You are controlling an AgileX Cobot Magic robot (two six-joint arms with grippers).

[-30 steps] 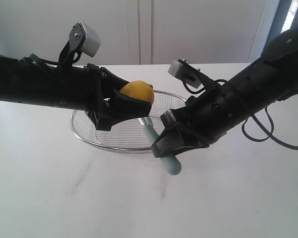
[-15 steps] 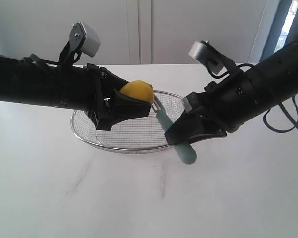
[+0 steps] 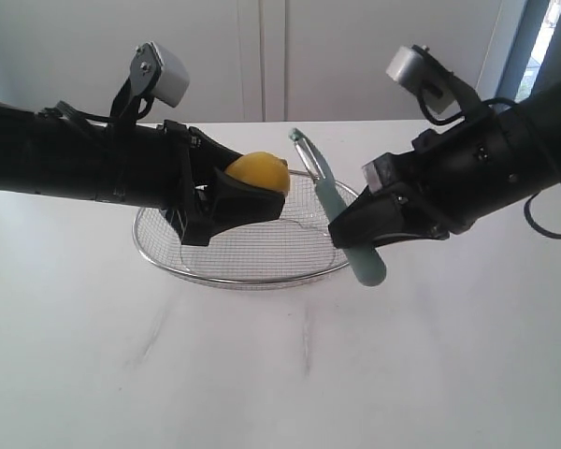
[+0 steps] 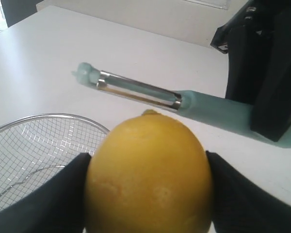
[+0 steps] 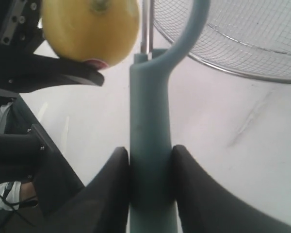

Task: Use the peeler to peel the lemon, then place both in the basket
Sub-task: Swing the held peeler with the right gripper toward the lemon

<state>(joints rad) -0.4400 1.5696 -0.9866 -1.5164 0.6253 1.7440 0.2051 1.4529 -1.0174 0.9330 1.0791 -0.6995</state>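
My left gripper (image 3: 248,198) is shut on the yellow lemon (image 3: 258,173), holding it in the air over the back of the wire basket (image 3: 234,253). The lemon (image 4: 150,174) fills the left wrist view, squeezed between two black fingers (image 4: 63,194). My right gripper (image 3: 355,229) is shut on the teal handle of the peeler (image 3: 341,220), whose metal head (image 3: 304,150) points up and back, just right of the lemon without touching it. From the right wrist camera, the peeler handle (image 5: 150,145) runs between the fingers (image 5: 111,189) toward the lemon (image 5: 89,29).
The basket rim (image 5: 233,73) lies on the white table (image 3: 280,374). A white wall and cabinet doors (image 3: 262,56) stand behind. Both black arms reach in over the basket from each side.
My right gripper has lifted and swung right with the peeler, raising its head from under the lemon to beside and above it. The left arm and lemon stayed still.
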